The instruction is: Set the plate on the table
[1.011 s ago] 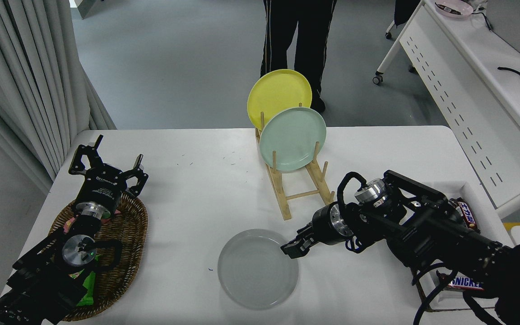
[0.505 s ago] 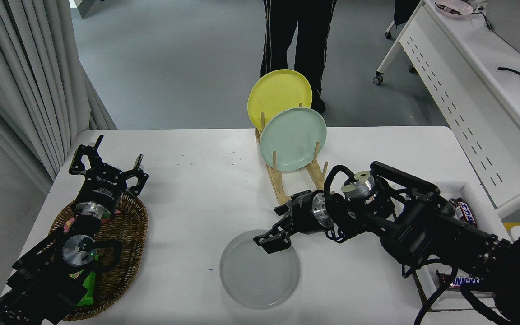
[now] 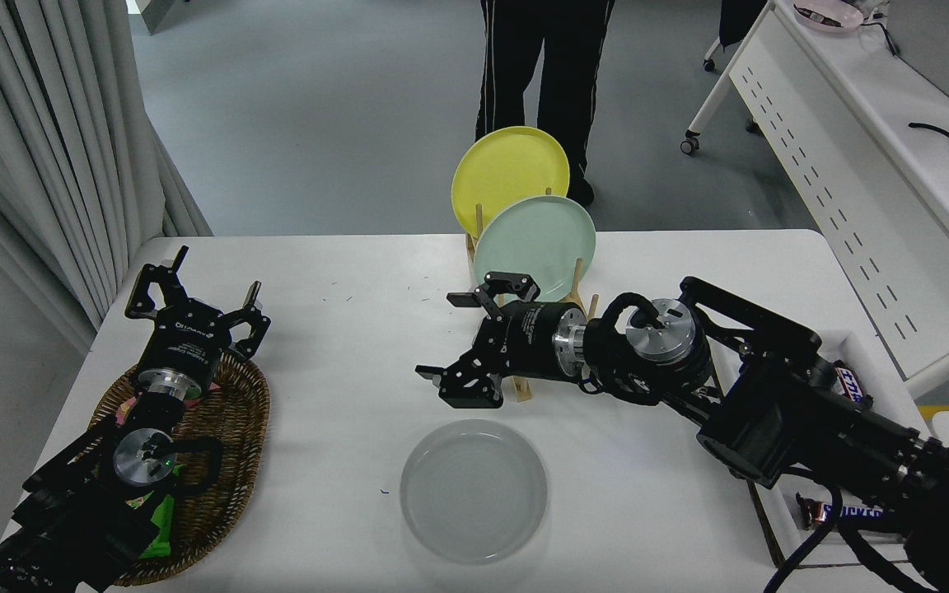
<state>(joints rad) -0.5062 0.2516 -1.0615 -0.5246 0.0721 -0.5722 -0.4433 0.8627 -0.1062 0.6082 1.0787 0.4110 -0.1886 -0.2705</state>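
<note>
The light grey plate (image 3: 473, 491) lies flat on the white table (image 3: 359, 346) near its front edge. My right gripper (image 3: 460, 346) is open and empty, above the table just beyond the plate, in front of the rack. It is apart from the plate. My left gripper (image 3: 194, 309) is open and parked at the lower left over a wicker basket.
A wooden rack (image 3: 561, 329) holds a yellow plate (image 3: 509, 171) and a mint green plate (image 3: 535, 245) upright behind my right gripper. A wicker basket (image 3: 236, 428) with packets is at the left. A white tray (image 3: 857, 350) with snack bars is at the right. A person (image 3: 544, 58) stands beyond the table.
My right gripper has moved up and to the left, away from the grey plate. The plate stays flat on the table. The left arm has not moved.
</note>
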